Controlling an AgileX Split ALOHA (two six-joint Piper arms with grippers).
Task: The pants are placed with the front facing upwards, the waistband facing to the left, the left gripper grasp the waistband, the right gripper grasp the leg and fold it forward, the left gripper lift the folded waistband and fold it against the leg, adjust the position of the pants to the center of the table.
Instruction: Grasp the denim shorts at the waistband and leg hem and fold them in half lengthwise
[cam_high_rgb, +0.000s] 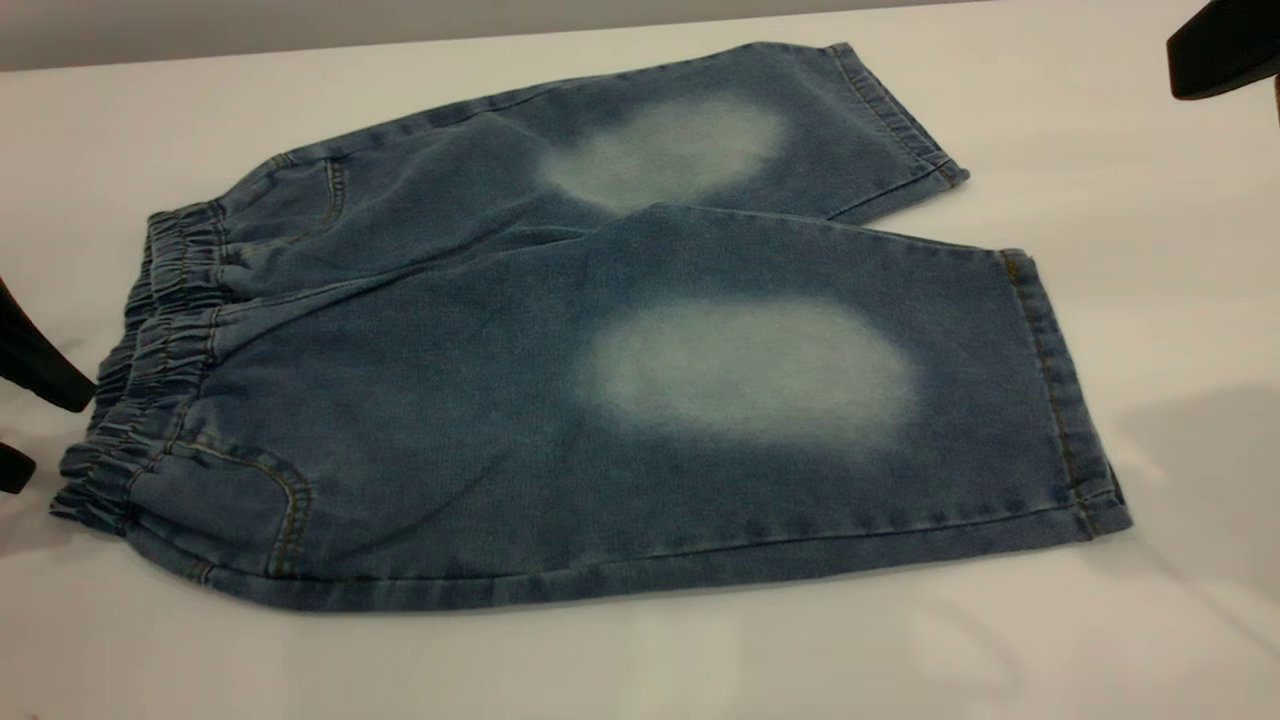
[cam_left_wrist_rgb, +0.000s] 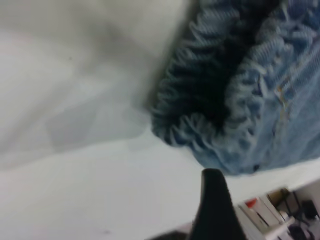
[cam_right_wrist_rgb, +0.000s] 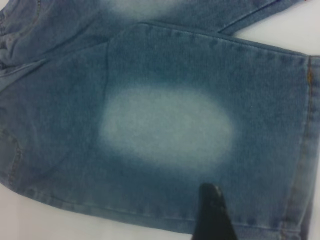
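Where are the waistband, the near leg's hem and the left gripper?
waistband (cam_high_rgb: 165, 330): exterior view, on the gathered elastic.
hem (cam_high_rgb: 1060, 400): exterior view, on the near leg's stitched edge.
left gripper (cam_high_rgb: 30, 420): exterior view, between its dark fingers.

The pants (cam_high_rgb: 480, 400) are blue denim with tan stitching. A pale, faded oval is seen on each leg front: one on the leg (cam_high_rgb: 760, 370) nearer the camera, one on the leg beyond it. The waistband (cam_high_rgb: 150, 340) is darker blue, ruffled, paler on its ridges. The table (cam_high_rgb: 1150, 250) under the pants is plain white.
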